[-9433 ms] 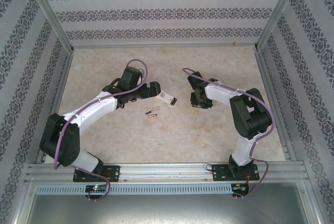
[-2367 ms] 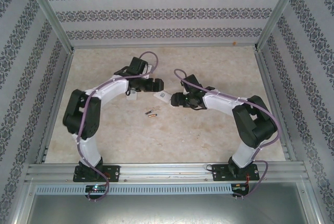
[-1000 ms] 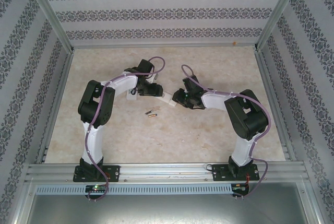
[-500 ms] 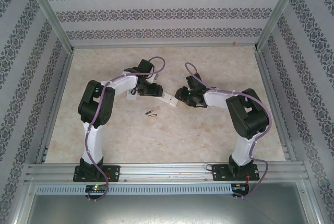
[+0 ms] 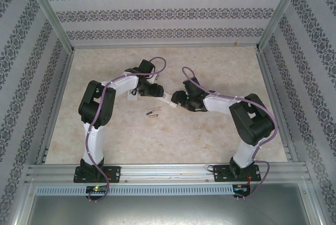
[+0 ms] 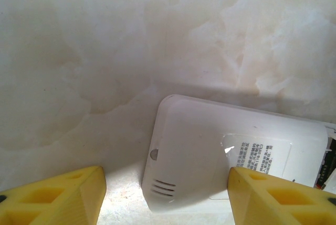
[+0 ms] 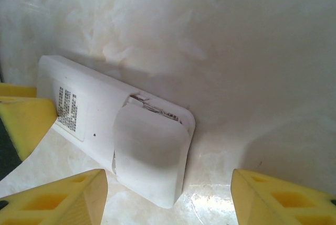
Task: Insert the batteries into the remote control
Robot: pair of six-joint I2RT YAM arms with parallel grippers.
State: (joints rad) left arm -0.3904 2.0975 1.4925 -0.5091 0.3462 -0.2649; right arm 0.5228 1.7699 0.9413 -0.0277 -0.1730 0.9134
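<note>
The white remote (image 5: pixel 168 98) lies on the table between my two grippers, its back up. A loose white cover (image 7: pixel 149 154) sits askew over its battery compartment, with a gap at the top edge. My left gripper (image 5: pixel 159 94) is open over the labelled end of the remote (image 6: pixel 210 146), and one yellow finger (image 6: pixel 273 196) overlaps it. My right gripper (image 7: pixel 168 199) is open just above the covered end of the remote (image 7: pixel 89 104). Two slim batteries, one dark and one gold, lie on the table in front of the remote, away from both grippers.
The table is pale marbled stone (image 5: pixel 210 130) inside patterned walls, with metal rails (image 5: pixel 157 170) along the near edge. The left gripper's yellow finger (image 7: pixel 26 117) shows at the left of the right wrist view, beside the remote.
The right gripper has shifted a little left, closer over the remote's covered end. The left gripper has moved down to the remote; the remote and the batteries on the table have stayed put.
</note>
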